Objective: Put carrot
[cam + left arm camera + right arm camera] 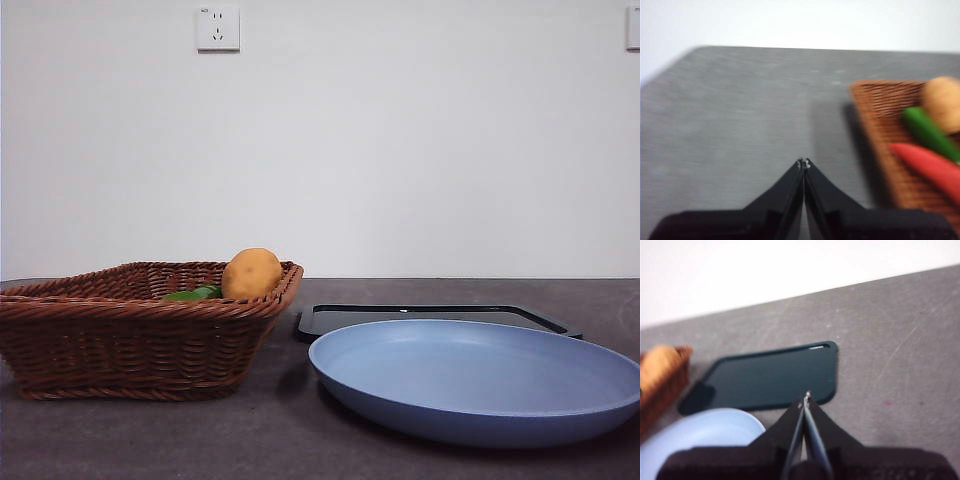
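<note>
Since no arm shows in the front view, both appear to be waiting above the desk [150, 440], nothing held. The blue plate [480, 385] lies empty at the front edge, presumably the destination, with the dark tray [440, 312] behind it. The wicker basket [130, 340] toward the opposite side holds a yellow lump [251, 272], a green item [927, 132] and a red-orange piece [930, 167]; no leafy carrot can be identified. Left gripper [803, 162] and right gripper [806, 396]: jaws pressed together

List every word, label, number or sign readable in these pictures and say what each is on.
None can be read. The basket, blue plate and black tray bear no print, and the wall socket shows only its slots.
</note>
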